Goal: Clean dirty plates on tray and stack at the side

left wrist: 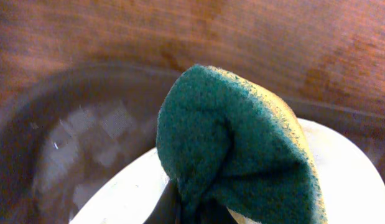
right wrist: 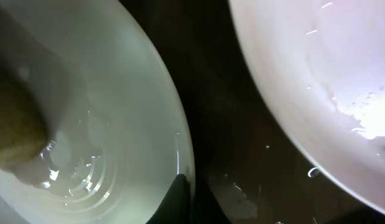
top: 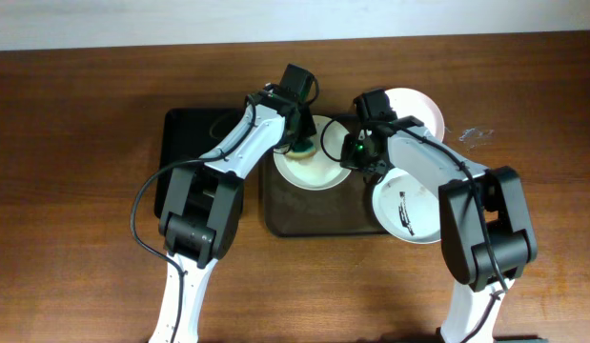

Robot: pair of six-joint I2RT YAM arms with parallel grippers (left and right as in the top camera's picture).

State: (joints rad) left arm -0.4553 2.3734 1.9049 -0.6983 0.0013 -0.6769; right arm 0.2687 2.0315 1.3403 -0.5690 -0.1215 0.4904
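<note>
While the left gripper point(top: 301, 141) is closed on a folded green sponge point(left wrist: 236, 149), the sponge presses into the plate point(top: 314, 170) at the tray's point(top: 318, 221) back left. What shows of that plate looks white and wet, so I judge the wipe to be under way. To do it well, press the sponge flat, sweep the whole face out to the rim, then lift to check that no black is left. The right gripper point(top: 359, 151) sits at the plate's right rim with one finger point(right wrist: 177, 198) showing on each side of it; whether it grips cannot be told. It should steady the plate against sliding. Outward, a dirty plate point(top: 409, 205) with a black streak lies at the tray's right end. A third plate point(top: 420, 107) sits beyond the back right corner, seemingly off the tray.
</note>
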